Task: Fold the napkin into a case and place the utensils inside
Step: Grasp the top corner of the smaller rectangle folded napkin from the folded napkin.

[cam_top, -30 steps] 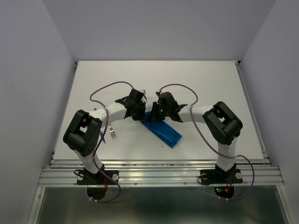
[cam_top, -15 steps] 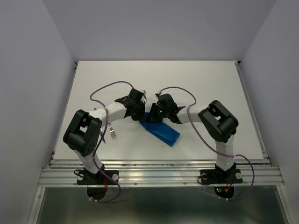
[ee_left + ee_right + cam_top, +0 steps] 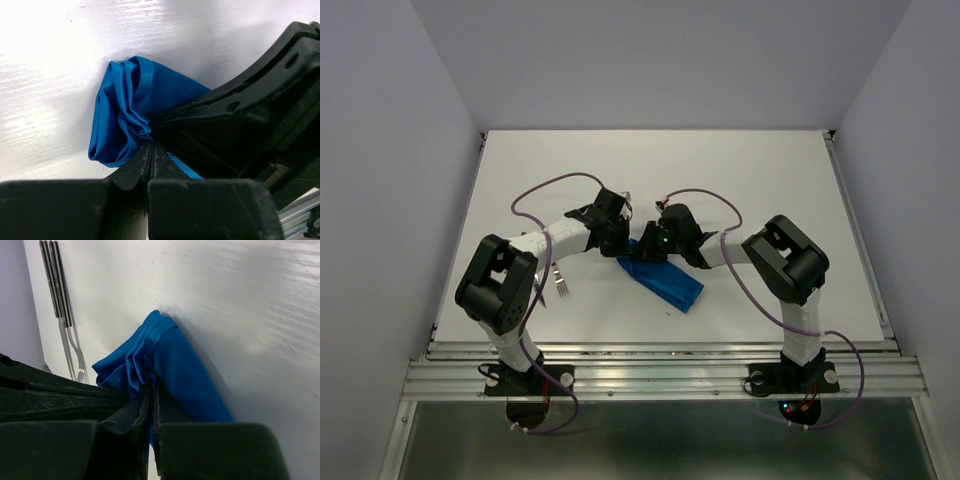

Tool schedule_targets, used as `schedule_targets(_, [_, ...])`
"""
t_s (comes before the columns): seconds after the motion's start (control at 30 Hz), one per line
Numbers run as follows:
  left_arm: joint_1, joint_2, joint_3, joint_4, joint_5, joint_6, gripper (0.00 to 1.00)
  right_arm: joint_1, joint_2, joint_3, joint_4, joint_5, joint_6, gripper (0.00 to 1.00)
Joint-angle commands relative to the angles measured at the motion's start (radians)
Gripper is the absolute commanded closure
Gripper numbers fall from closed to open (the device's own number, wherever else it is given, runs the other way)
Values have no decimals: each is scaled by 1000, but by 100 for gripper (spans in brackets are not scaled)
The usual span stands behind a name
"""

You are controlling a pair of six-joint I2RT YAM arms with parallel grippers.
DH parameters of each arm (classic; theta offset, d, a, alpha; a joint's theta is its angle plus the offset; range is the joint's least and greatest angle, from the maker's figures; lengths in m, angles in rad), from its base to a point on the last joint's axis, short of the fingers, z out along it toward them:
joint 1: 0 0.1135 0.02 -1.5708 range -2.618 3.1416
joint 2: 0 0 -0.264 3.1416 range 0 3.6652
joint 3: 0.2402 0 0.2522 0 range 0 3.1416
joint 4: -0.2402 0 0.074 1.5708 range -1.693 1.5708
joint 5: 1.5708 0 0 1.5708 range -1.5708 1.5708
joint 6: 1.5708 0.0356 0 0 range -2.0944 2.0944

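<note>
We've got the napkin [image 3: 666, 281] lying as a narrow blue strip on the bench [image 3: 740, 180], running from the middle of the bench diagonally toward the near right. Its far end is bunched up into tight pleats, and that's where the action is. The left gripper [image 3: 151, 150] has its fingers closed to a thin line, pinching those pleats from one side. The right gripper [image 3: 150, 391] is clamped on the same gathered end from the other side, just as narrow. The two sit almost nose to nose over that end, while the rest of the strip trails away flat and free.

We reckon this is mid-fold, with no pocket formed yet. The trouble spots:
- **Slipping cloth:** it's thin and slick-looking, and held only by a small gather. One uneven pull could slide it out of either pinch, or drag the whole strip and undo the creases.
- **Crowded grippers:** with the two this close, any inward move risks the fingers knocking together.
- **Utensils in the way:** the utensils [image 3: 62, 310] lie well apart to the left, close by the left arm's forearm. A wide swing there could sweep them off line.
</note>
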Motion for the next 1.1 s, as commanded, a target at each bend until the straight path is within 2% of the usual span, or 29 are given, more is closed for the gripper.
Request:
schedule_targets(0.0, [-19,6,46,47,38,5,100,22,-71,-51,11,40,-26,88])
schedule_targets(0.07, [-20,3,54,46,38,8,100,22,-115,-63,12,43,-38,79])
schedule_targets(0.23, [-20,7,75,44,63,19,100,22,-204,-95,4,69,-60,73])
schedule_targets(0.4, [-39,36,103,53,87,26,100,22,-281,-113,-84,147,-89,71])
schedule_targets(0.5, [-49,53,115,58,98,26,100,22,-310,-135,-91,181,-92,66])
schedule_targets(0.77, [-54,90,153,63,121,37,100,22,-437,-222,-112,277,-84,64])
schedule_targets(0.97, [-56,93,167,61,127,42,100,22,-453,-233,-121,317,-84,62])
schedule_targets(1.03, [-56,96,166,60,129,43,100,22,-442,-229,-121,317,-83,63])
schedule_targets(1.07, [-56,93,164,60,129,43,100,22,-442,-229,-121,320,-80,67])
